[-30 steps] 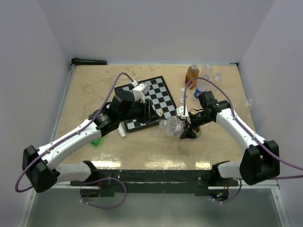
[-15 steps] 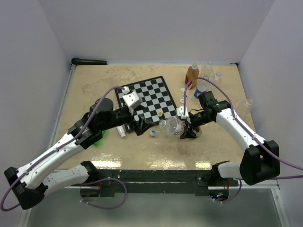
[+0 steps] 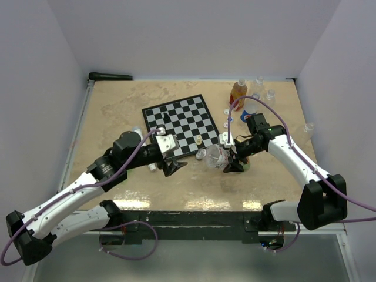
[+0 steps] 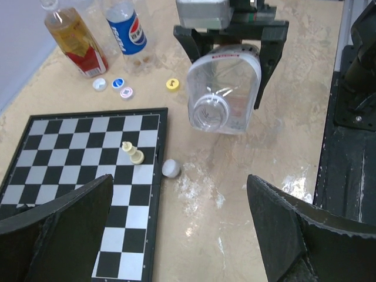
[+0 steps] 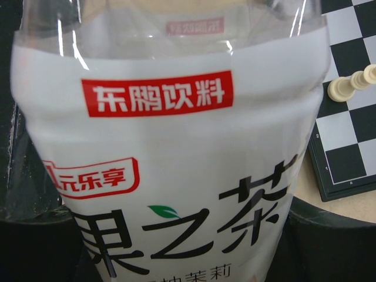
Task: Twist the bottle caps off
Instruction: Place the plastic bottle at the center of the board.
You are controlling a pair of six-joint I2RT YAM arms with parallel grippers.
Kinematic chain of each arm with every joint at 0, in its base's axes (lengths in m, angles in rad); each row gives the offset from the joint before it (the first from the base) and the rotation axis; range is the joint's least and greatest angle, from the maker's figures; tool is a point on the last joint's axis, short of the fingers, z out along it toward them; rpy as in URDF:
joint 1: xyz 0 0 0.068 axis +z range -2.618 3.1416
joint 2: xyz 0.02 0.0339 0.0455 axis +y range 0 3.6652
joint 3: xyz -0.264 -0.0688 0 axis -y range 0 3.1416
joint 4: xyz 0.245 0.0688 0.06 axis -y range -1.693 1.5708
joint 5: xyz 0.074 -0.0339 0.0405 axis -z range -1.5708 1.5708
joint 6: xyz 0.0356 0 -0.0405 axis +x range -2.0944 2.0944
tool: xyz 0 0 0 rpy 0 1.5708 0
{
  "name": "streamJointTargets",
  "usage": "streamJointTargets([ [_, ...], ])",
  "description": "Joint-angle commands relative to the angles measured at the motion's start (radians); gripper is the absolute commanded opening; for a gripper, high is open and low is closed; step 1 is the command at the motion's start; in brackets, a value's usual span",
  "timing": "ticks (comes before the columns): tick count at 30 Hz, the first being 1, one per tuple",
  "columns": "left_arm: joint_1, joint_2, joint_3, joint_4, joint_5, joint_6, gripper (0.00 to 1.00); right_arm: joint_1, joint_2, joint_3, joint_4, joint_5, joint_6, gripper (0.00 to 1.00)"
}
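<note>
A robotics lab cell is showing here: plain pale walls (image 3: pixel 188 35) are boxing in a tan table (image 3: pixel 117 106), two cabled robot arms (image 3: pixel 76 191) are sitting bolted at its near edge, with a chessboard (image 3: pixel 185 120) and bottles (image 3: pixel 238 92) laid out

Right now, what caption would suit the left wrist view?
Right gripper holds an uncapped clear bottle; a white cap lies beside the chessboard.

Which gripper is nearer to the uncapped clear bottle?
Right. The right gripper is clamped around the bottle; the left gripper hangs open, apart from it, facing its mouth.
</note>
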Motion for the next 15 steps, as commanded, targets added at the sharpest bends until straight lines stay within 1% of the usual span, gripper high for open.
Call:
streamJointTargets([
  [1,0.002,-0.01,-0.052,0.095,0.042,-0.029,1.0,0.004,-0.001,0.0,-0.016,-0.016,-0.018,0.19],
  [3,0.002,-0.01,-0.087,0.159,0.071,-0.055,0.99,0.002,-0.003,0.0,-0.016,-0.017,-0.018,0.18],
  [6,0.003,0.013,-0.156,0.343,0.12,-0.115,0.98,0.005,-0.003,0.002,-0.017,-0.021,-0.019,0.19],
  [9,0.003,0.069,-0.189,0.498,0.169,-0.165,0.97,0.005,-0.004,0.002,-0.019,-0.022,-0.021,0.19],
  [15,0.002,0.174,-0.19,0.667,0.197,-0.239,0.95,0.005,-0.004,0.002,-0.022,-0.024,-0.025,0.18],
])
